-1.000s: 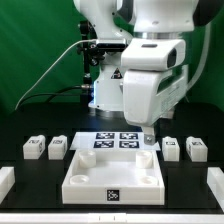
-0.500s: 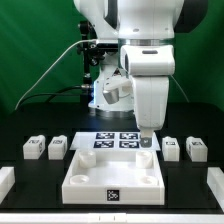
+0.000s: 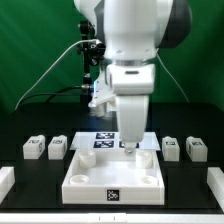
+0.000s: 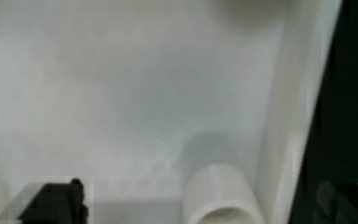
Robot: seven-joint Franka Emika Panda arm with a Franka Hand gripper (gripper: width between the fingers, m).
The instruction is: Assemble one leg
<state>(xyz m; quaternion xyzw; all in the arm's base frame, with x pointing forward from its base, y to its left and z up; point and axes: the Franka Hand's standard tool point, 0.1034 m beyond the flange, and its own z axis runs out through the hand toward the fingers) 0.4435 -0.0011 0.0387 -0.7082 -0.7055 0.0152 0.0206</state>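
Observation:
Four legs, small white blocks with tags, stand in a row on the black table: two at the exterior view's left [image 3: 33,148] [image 3: 58,148] and two at its right [image 3: 170,148] [image 3: 196,150]. The large white tray-like piece [image 3: 88,190] lies in the middle. My gripper [image 3: 129,146] hangs just above the tray's rear part, open and empty, apart from every leg. In the wrist view my gripper [image 4: 206,193] has its dark fingers [image 4: 53,202] wide apart over the tray's white surface [image 4: 140,90] and a round boss [image 4: 222,196]. No leg shows there.
The marker board [image 3: 108,138] lies behind the tray, partly hidden by the arm. White furniture pieces show at the front corners, at the exterior view's left [image 3: 5,180] and right [image 3: 215,181]. A green backdrop and cables stand behind.
The arm has swung toward the exterior view's left, from over the tray's rear right corner to over its rear middle. The gripper stays low and empty.

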